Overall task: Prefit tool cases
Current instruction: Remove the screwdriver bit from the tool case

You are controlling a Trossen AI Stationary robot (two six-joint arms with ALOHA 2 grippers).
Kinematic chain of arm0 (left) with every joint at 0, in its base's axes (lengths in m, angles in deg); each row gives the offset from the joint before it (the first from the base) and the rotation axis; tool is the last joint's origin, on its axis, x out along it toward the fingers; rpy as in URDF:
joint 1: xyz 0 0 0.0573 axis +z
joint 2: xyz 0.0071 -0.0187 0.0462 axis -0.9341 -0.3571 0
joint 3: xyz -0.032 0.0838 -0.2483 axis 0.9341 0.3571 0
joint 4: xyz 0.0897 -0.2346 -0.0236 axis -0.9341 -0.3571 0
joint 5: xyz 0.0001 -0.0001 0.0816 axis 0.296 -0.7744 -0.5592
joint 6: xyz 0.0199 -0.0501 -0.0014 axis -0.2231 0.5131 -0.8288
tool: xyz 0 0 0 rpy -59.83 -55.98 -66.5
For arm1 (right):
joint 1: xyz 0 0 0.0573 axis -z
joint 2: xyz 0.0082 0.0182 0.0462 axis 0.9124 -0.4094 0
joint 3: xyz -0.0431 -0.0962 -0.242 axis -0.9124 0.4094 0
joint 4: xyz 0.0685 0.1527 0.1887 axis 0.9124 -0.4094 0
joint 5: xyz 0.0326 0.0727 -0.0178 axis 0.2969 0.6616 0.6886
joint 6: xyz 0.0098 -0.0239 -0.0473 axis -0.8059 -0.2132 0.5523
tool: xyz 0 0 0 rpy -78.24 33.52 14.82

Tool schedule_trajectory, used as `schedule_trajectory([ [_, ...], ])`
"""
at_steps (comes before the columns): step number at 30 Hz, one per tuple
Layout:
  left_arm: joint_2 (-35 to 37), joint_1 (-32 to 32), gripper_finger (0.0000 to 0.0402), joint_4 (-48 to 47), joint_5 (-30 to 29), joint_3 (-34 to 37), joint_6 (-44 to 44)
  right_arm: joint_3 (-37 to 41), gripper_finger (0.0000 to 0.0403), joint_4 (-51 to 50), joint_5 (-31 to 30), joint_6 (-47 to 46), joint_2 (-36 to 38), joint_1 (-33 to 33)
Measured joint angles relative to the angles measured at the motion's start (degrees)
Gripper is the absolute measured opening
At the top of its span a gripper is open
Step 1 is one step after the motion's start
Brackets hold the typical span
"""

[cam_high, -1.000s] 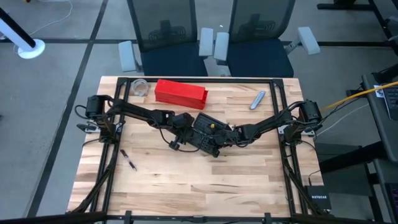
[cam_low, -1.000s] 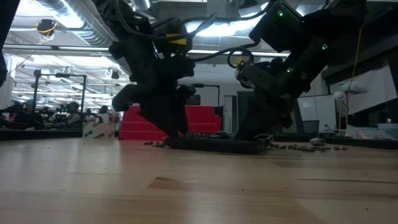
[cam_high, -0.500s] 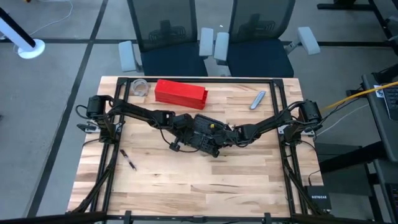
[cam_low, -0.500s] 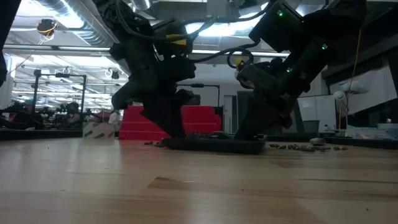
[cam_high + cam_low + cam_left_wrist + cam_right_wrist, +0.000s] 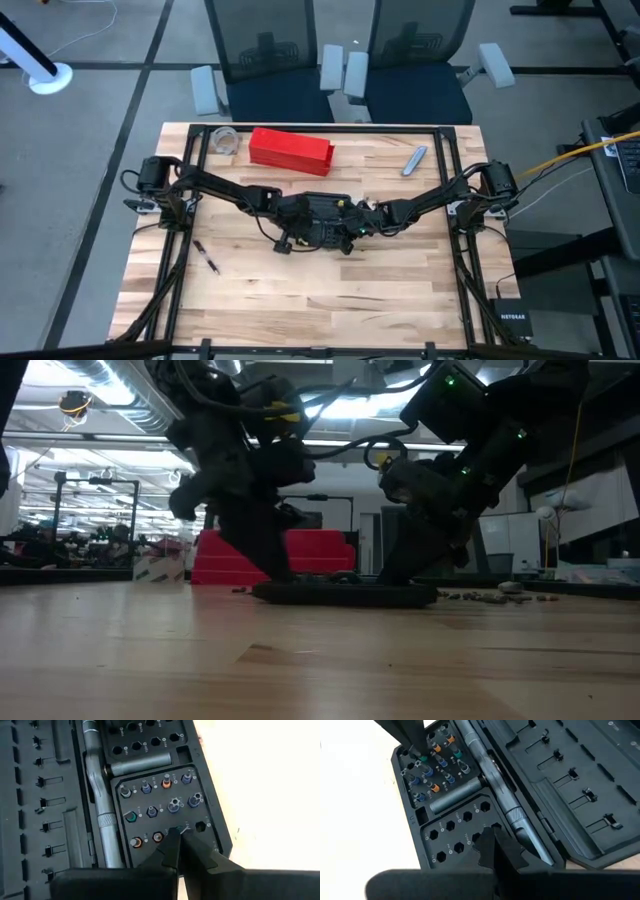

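Lying open, black tool case (image 5: 325,218) with gridded bit sockets, both closed hands (image 5: 182,832) (image 5: 490,836) over it.

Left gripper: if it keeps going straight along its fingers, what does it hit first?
Most likely the bit tray of the open tool case: the left gripper, shut, points at the bit at its tips.

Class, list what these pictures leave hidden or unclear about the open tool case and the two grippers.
- Left wrist view: the left gripper hides the tool case socket beneath it.
- High view: arms cover the case; bits too small.
- Right wrist view: the right gripper hides one socket.
- Low view: case interior unseen, edge-on.
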Motion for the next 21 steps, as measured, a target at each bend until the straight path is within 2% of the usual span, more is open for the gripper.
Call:
schedule_trajectory([
  [11, 4.8, 1.4, 0.0000, -0.4, 0.2, 0.1, 0.1, 0.0, 0.0000, -0.1, 0.2, 0.1, 0.0, 0.0],
  [17, 4.5, 1.0, 0.0001, 0.2, 0.2, 0.1, -0.9, 0.0, 0.0000, -0.1, 0.2, 0.2, 0.0, 0.0],
  [21, 4.5, 0.0, 0.0017, 1.3, 0.1, 0.1, -4.6, 0.0, 0.0000, -0.1, 0.1, 0.2, 0.0, 0.0],
])
